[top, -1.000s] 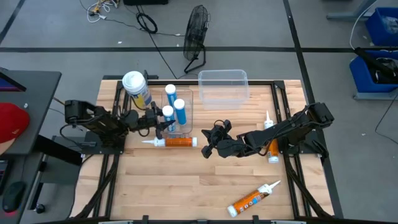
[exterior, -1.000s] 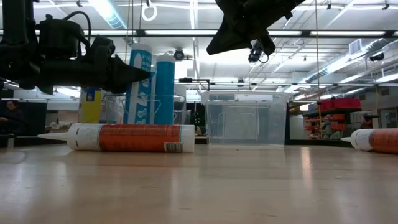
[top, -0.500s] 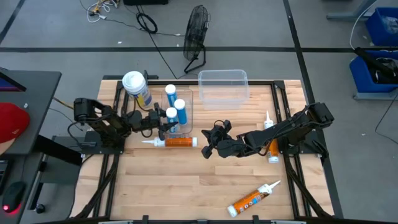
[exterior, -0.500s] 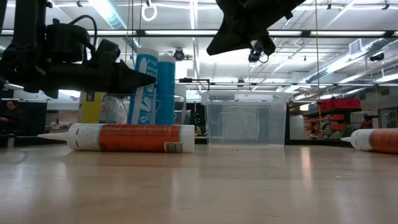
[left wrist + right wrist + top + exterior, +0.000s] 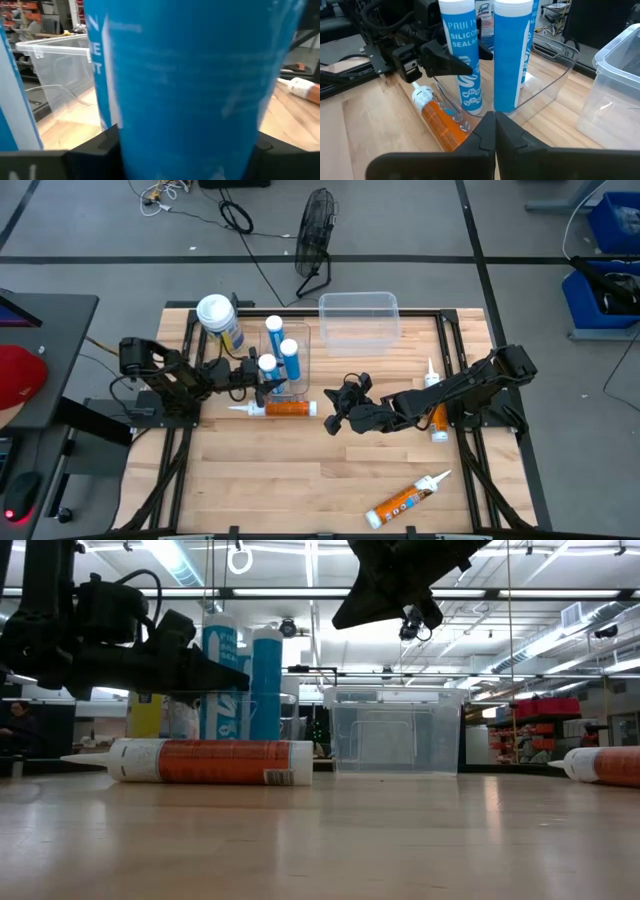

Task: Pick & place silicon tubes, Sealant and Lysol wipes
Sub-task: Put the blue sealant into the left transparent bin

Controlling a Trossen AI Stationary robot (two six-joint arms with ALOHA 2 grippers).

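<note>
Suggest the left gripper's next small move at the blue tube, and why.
Probably open a little wider, then back straight away from the clear bin. The left gripper straddles the blue silicone tube, which stands upright in the bin beside two others, so it looks placed. The right gripper waits shut at mid-table.

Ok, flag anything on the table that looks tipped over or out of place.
Three orange sealant tubes lie on their sides: one beside the clear tray of upright blue tubes, one skewed near the front edge, one partly under the right arm. Nothing looks spilled or damaged.
</note>
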